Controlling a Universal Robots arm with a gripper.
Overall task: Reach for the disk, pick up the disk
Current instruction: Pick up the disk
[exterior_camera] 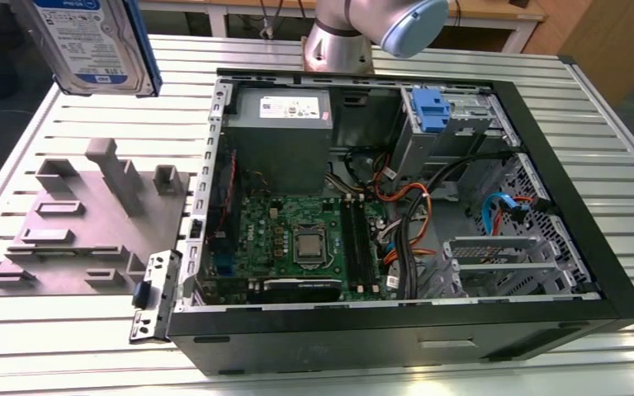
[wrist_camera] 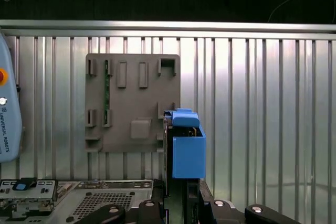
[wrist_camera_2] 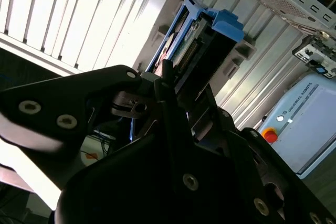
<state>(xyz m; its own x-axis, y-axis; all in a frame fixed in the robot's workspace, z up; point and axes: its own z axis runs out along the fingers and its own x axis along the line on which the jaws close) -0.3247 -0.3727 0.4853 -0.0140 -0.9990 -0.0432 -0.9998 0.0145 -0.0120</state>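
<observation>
Clearly the gripper (wrist_camera_2: pixel 167 80) is clamped on the disk (exterior_camera: pixel 95 43), aloft over the fixture plate (exterior_camera: pixel 86 219).

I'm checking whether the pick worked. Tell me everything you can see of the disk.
The disk is a flat silver-grey hard drive with a white-and-blue label and blue plastic rails along its edges. In the exterior view it hangs upright at the upper left, clear of the slatted table and above the grey fixture plate. In both wrist views the tool grips its upper end, its blue rail end sticking out beyond the fingers.
</observation>
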